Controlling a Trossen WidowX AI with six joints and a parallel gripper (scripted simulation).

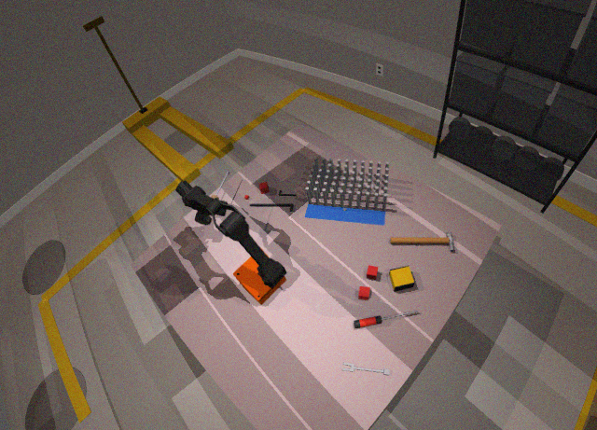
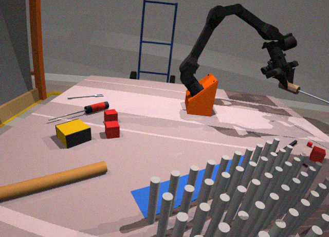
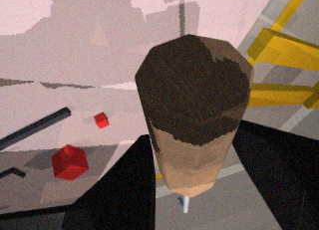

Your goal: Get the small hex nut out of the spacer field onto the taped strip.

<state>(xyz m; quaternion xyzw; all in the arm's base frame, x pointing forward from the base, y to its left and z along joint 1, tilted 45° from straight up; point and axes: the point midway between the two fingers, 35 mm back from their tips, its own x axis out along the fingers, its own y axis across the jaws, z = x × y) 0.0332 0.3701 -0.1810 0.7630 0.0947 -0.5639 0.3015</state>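
Right, hex nut: can't pick it out for sure. Pale speck at the near edge of the spacer field (image 1: 387,187) (image 2: 204,207), by the blue strip (image 1: 344,215) (image 2: 140,196); too small to call. Gripper (image 1: 212,200) (image 2: 288,83) (image 3: 189,135) is off to the L-key side of the field, well apart from it and up above the table level, so neither field nor strip is near the fingers.

Gripper is clamped on the wooden handle (image 1: 215,196) (image 2: 292,88) (image 3: 194,91) of a tool. Its thin metal shaft (image 1: 223,183) (image 2: 313,96) (image 3: 185,204) points away from the fingers, clear of the field; working end too unclear to read.

Spacers in view stand upright. Strip lies flat along the front of the field.

Between field and gripper: short black L-key (image 1: 287,194) (image 3: 12,171) just beside the field, long black L-key (image 1: 270,204) (image 2: 290,144) (image 3: 37,126) a bit farther out. Red cube (image 1: 263,187) (image 2: 317,153) (image 3: 70,162) and tiny red cube (image 1: 246,197) (image 2: 309,144) (image 3: 102,120) sit beyond the short key.

In front of the field, toward the opposite side: hammer (image 1: 419,241) (image 2: 53,180), then two red blocks (image 1: 371,272) (image 2: 112,129) beside a yellow-and-black block (image 1: 401,278) (image 2: 73,130). Farther out: red-black screwdriver (image 1: 368,322) (image 2: 96,107), then a silver fork-ended tool (image 1: 366,368) (image 2: 85,96).
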